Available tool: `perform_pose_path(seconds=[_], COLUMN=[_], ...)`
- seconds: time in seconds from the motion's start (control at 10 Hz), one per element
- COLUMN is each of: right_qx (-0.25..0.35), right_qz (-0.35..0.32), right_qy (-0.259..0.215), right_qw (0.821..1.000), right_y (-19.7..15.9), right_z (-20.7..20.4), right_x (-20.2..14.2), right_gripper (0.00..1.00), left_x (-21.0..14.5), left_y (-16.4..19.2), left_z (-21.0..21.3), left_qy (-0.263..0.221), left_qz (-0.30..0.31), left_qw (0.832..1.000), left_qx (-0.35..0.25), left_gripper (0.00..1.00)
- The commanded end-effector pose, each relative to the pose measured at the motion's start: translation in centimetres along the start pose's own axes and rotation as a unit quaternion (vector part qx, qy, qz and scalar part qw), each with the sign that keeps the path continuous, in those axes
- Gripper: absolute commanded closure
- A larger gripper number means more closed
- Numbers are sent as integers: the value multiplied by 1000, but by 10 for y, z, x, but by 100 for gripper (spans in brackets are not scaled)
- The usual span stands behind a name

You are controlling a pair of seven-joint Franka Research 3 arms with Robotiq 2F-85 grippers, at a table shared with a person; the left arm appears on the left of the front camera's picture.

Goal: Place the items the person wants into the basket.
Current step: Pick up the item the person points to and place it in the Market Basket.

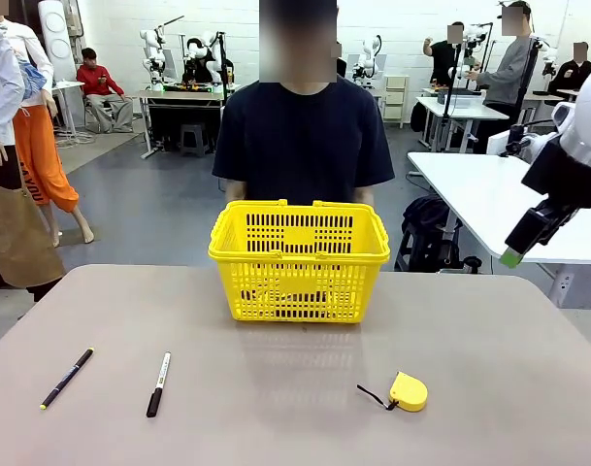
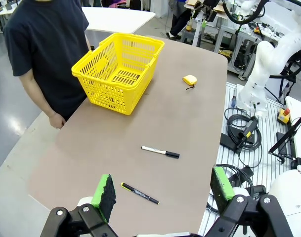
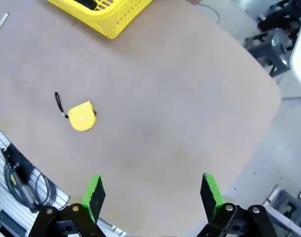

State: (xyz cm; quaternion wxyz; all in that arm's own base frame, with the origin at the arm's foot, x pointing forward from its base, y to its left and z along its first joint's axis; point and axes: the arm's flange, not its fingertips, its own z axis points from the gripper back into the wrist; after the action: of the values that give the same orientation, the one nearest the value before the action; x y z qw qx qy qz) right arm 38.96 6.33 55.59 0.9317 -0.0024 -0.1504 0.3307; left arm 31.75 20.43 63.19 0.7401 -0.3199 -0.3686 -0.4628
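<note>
The yellow basket (image 1: 300, 260) stands at the table's far middle, right in front of the person (image 1: 303, 136) in a black T-shirt. A dark shape shows through its lattice at the bottom; I cannot tell what it is. A marker (image 1: 159, 384) with a white barrel and black cap lies near left on the table, also in the left wrist view as the marker (image 2: 160, 152). My left gripper (image 2: 163, 186) hangs open high above the table's near-left corner. My right gripper (image 3: 151, 191) is open too, held up off the table's right side, right gripper (image 1: 513, 254).
A thin black pen (image 1: 67, 378) with a yellow tip lies left of the marker. A yellow tape measure (image 1: 408, 391) sits near right on the table, below my right gripper as the tape measure (image 3: 82, 116). The person's hand (image 2: 56, 120) rests at the far table edge.
</note>
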Motion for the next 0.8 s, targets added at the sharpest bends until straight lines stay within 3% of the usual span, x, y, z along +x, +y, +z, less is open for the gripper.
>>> perform_pose_path(seconds=[0.0,0.1,0.7], right_qx=[-3,0,-2], right_qz=[-35,0,-5], right_qy=[14,0,-1], right_qw=[999,1000,1000], right_y=[-4,0,0], right_z=[3,0,3], right_x=[21,0,5], right_gripper=[0,0,0], left_x=[-1,-1,-1], left_y=[-1,-1,-1], left_z=[1,1,1], left_qy=[-8,-8,-8], left_qz=[-10,-10,-10], left_qw=[1000,1000,1000], left_qx=[-1,-1,-1], left_gripper=[0,0,0])
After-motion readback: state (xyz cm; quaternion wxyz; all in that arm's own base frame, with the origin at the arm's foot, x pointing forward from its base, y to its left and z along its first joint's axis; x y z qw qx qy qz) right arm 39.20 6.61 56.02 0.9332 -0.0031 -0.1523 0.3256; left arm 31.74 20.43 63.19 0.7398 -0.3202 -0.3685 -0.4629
